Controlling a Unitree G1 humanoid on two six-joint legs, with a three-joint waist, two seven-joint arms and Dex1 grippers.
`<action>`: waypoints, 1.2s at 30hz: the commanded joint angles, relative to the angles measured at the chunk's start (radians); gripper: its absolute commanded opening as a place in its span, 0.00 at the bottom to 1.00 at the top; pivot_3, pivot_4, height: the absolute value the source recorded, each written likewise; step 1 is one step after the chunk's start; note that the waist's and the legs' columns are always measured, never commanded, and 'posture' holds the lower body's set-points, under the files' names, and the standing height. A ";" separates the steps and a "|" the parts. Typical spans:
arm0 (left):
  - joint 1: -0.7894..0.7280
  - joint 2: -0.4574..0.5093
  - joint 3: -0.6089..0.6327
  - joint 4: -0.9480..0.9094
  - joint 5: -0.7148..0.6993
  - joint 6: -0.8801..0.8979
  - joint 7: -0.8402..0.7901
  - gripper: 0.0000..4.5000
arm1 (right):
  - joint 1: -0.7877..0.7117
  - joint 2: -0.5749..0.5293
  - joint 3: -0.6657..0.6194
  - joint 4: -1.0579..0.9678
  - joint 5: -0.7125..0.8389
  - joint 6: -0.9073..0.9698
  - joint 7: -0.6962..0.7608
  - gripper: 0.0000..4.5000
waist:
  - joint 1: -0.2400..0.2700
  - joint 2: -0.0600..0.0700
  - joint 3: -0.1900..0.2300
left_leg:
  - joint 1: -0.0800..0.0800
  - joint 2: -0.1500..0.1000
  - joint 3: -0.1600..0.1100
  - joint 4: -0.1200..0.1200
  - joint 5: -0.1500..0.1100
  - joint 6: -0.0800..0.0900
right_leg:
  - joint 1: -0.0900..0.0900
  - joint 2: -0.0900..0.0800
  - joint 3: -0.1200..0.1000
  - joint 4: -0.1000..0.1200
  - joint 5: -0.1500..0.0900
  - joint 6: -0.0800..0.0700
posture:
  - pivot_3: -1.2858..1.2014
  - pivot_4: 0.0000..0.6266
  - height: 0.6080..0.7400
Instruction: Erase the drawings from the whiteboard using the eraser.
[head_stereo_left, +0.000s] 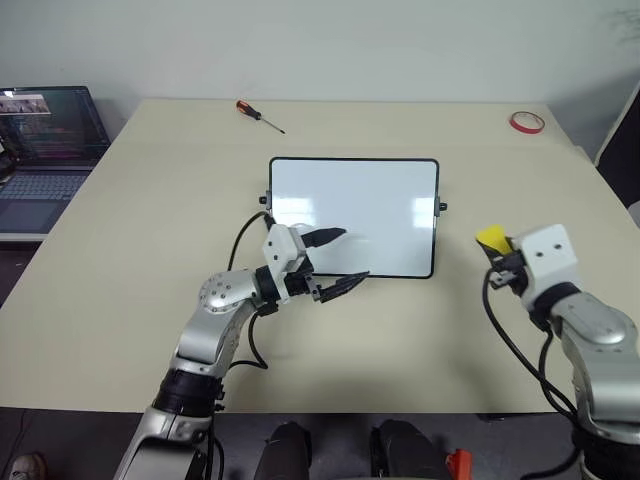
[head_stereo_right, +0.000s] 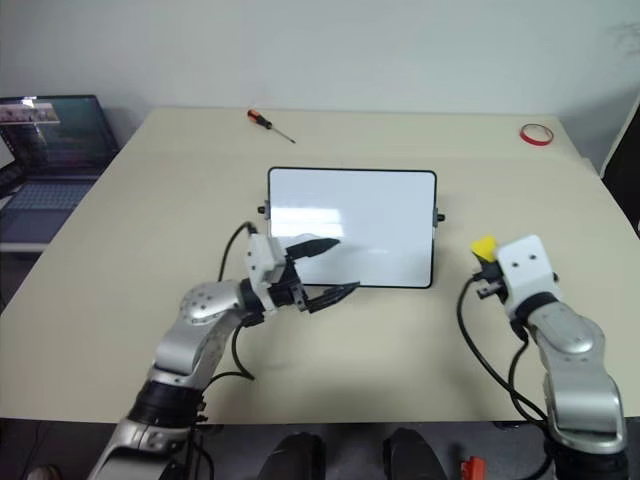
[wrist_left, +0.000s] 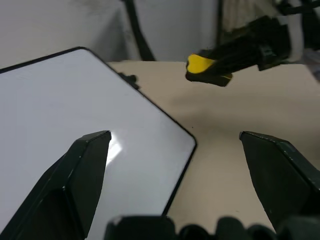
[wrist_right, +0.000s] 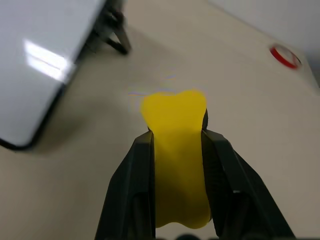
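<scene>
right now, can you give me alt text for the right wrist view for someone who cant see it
The right pincer is shut on the yellow eraser, held above a beige table. A corner of the whiteboard, its visible part free of marks, lies off to one side, and a red tape ring sits farther away.

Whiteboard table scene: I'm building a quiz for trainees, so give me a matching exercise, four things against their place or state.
Things:
1. eraser
2. screwdriver
3. tape ring
4. left gripper

Place or state:
A. far right corner of the table
B. open, over the whiteboard's near left corner
C. clamped in the right gripper
D. far side of the table, beyond the whiteboard

Pairs: 1-C, 2-D, 3-A, 4-B
</scene>
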 joint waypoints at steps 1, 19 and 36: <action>-0.059 -0.013 -0.036 0.061 0.003 -0.070 -0.101 1.00 | 0.014 0.030 -0.063 -0.080 0.028 0.095 -0.036 0.22 | -0.002 0.000 0.000 | 0.000 0.000 0.001 0.000 0.000 0.000 | 0.000 0.000 0.000 0.000 0.000 0.000 | 0.52 0.24 1.00; -0.196 -0.132 -0.140 0.317 0.086 -0.251 -0.288 1.00 | -0.022 0.198 -0.149 0.037 0.171 0.269 -0.145 0.22 | 0.001 0.000 0.000 | 0.000 -0.002 0.001 0.002 0.000 0.001 | 0.000 0.001 0.001 0.001 0.000 0.000 | 0.52 0.24 1.00; -0.160 -0.084 -0.139 0.224 0.078 -0.189 -0.263 1.00 | -0.059 0.151 -0.136 0.077 0.223 0.256 -0.168 1.00 | 0.002 0.001 0.000 | 0.000 -0.001 0.001 0.003 0.000 0.001 | 0.000 0.001 0.001 0.004 0.000 0.000 | 0.52 0.24 1.00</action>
